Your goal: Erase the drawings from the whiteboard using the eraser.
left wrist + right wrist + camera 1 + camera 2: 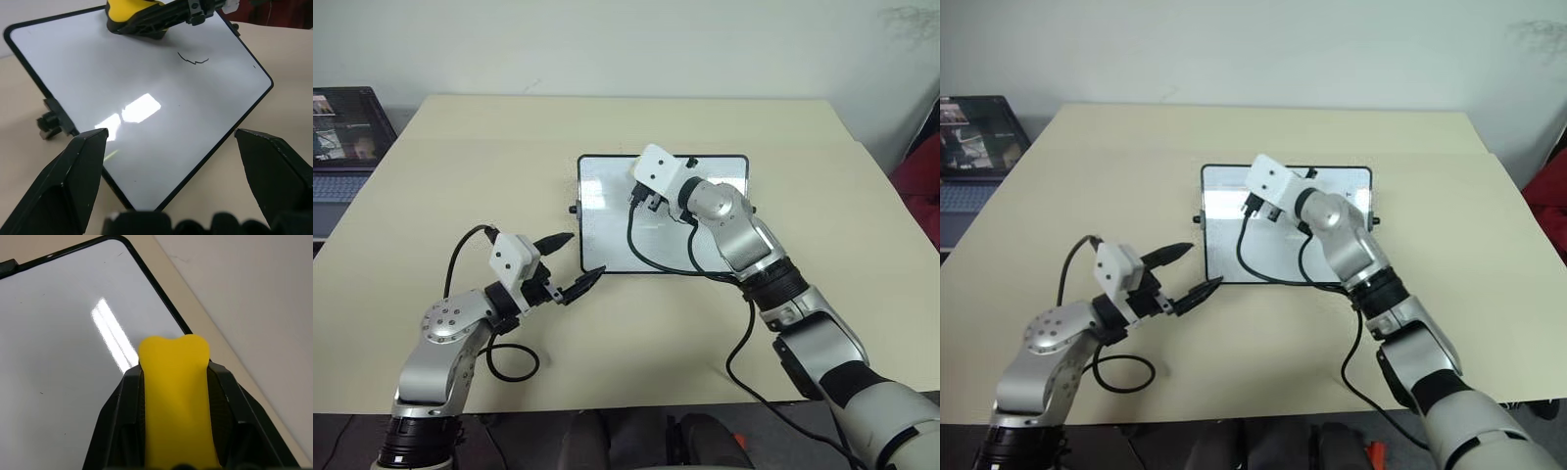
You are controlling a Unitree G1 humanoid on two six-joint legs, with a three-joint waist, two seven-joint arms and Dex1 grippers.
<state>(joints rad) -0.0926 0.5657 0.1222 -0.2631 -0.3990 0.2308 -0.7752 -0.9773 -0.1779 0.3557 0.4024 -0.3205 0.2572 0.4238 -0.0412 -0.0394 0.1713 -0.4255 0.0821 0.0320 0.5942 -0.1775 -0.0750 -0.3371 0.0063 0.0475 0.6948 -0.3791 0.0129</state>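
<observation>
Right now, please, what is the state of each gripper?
Left gripper: open, holding nothing, beside the whiteboard.
Right gripper: shut on the eraser, over the whiteboard.

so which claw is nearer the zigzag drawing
Right. The right claw, holding the eraser, is over the whiteboard beside the zigzag; the open left claw sits at the board's near corner.

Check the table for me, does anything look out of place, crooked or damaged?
Nothing stands out. The whiteboard is propped up and square on the table, undamaged. The right gripper holds the yellow eraser over it, and one zigzag drawing remains. The left gripper is open near the board's corner.
</observation>
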